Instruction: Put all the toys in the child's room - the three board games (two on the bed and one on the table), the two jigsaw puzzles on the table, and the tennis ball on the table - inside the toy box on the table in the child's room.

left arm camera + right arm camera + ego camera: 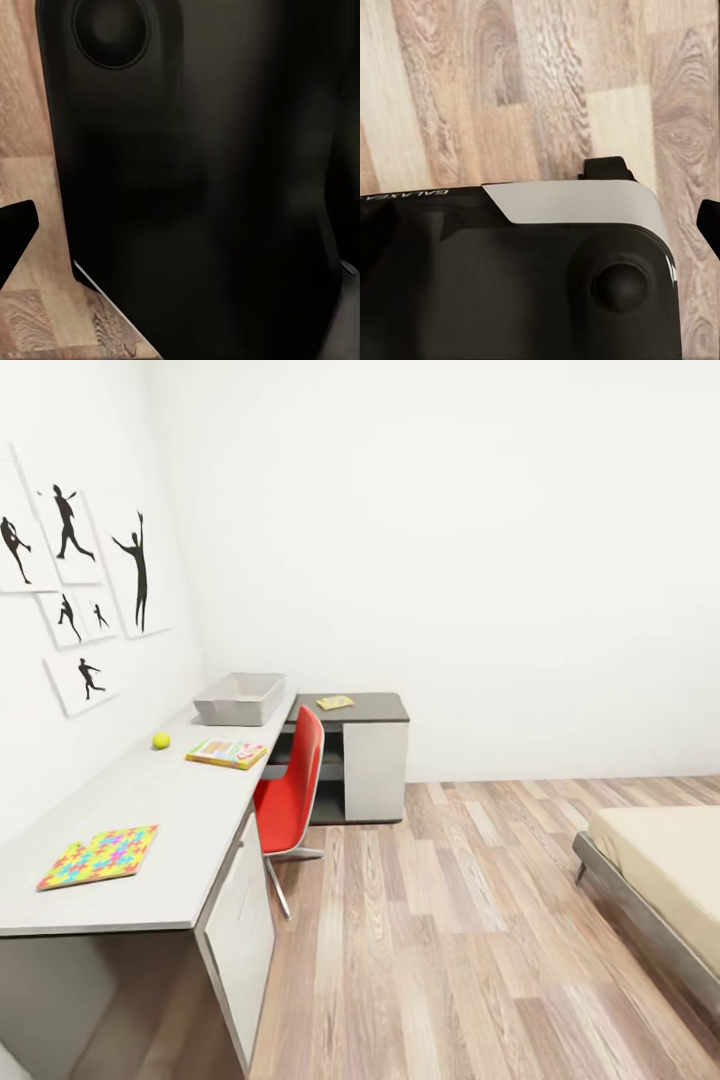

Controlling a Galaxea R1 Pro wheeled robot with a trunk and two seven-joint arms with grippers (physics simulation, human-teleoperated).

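The long table runs along the left wall. At its far end stands the light-grey toy box, open on top. In front of it lie the small yellow-green tennis ball and a flat green-yellow-red board game. One multicoloured jigsaw puzzle lies near the table's near end. A small flat yellowish square, probably the other puzzle, rests on the lower dark-grey section. A corner of the bed shows at the right, its mattress bare there. A dark finger edges the left wrist view; its state is unclear.
A red swivel chair stands tucked against the table's middle. Wood floor lies open between table and bed. Silhouette pictures hang on the left wall. Both wrist views look past the robot's dark body at the floor.
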